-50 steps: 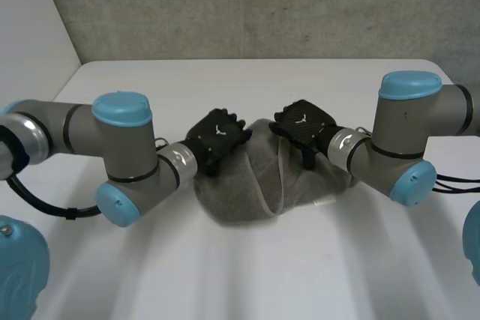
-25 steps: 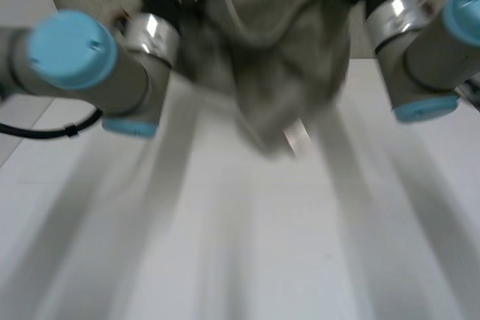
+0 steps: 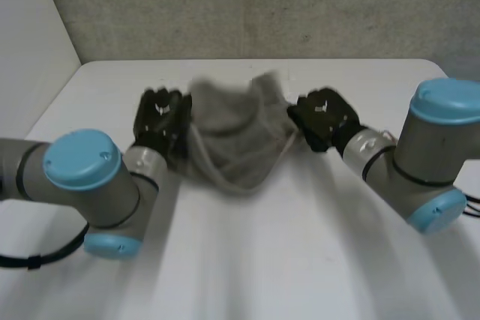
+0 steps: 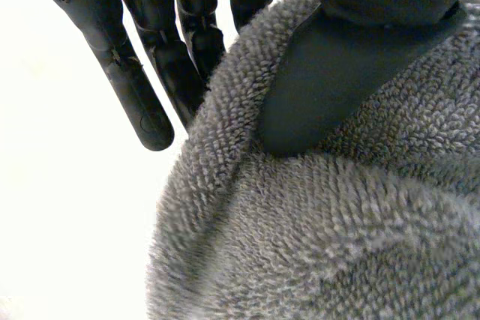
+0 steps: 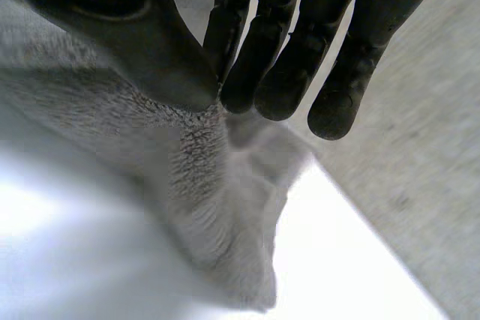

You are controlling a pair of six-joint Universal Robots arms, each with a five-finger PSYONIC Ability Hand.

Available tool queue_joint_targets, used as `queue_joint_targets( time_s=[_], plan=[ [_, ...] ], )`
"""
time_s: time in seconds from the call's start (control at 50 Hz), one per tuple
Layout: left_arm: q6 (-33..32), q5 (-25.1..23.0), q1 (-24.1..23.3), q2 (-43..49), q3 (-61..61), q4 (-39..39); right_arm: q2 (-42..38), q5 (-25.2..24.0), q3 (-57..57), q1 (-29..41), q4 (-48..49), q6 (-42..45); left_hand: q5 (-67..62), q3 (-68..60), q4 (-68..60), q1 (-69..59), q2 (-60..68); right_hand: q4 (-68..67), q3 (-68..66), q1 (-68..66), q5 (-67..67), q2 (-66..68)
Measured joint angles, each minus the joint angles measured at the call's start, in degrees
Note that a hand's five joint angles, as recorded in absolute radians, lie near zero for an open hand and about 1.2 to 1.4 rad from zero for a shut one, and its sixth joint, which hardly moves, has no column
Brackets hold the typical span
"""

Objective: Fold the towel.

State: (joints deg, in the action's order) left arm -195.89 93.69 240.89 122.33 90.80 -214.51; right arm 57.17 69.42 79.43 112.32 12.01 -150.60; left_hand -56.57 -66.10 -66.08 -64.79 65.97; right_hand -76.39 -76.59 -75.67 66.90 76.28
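Towel (image 3: 232, 144): grey terry cloth, rough looped pile. Surface (image 3: 285, 260): white, smooth, matt. Left hand (image 3: 160, 114), right hand (image 3: 322, 116): black, matt, plastic-looking.

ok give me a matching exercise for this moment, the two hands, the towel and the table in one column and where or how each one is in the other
Things:
1. left hand
2. right hand
3. towel
4. table

Places and states:
a. white, bare in front of the arms
b. pinches the towel at the head view's right
c. grey, sags between the two hands
d. pinches the towel at the head view's left

Pairs: 1-d, 2-b, 3-c, 4-a
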Motion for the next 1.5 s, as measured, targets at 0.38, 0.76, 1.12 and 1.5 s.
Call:
queue_joint_targets(
  time_s=[0.38,0.76,1.12,1.5],
  plan=[
    [-0.4,-0.1,-0.1,-9.4,7.1,14.7,5.6,0.8,7.3,-1.5,-7.3,6.5,29.6,29.0,29.0,27.7,-29.0,0.0,0.0,0.0,0.0,0.0],
    [-9.1,-1.8,1.4,-20.5,15.2,21.7,15.8,0.2,23.8,-5.3,-4.7,9.4,24.9,24.5,24.5,23.8,-25.1,0.0,0.0,0.0,0.0,0.0],
    [-16.4,-24.3,5.3,-16.8,13.4,17.0,14.9,-0.1,26.3,-7.2,-1.1,8.7,37.3,36.9,36.8,35.5,-36.7,0.0,0.0,0.0,0.0,0.0],
    [-34.2,-27.2,6.9,-9.3,13.0,19.1,14.8,-0.2,26.4,-8.2,-1.1,8.7,26.8,26.3,26.3,25.2,-26.1,0.0,0.0,0.0,0.0,0.0]
  ],
)
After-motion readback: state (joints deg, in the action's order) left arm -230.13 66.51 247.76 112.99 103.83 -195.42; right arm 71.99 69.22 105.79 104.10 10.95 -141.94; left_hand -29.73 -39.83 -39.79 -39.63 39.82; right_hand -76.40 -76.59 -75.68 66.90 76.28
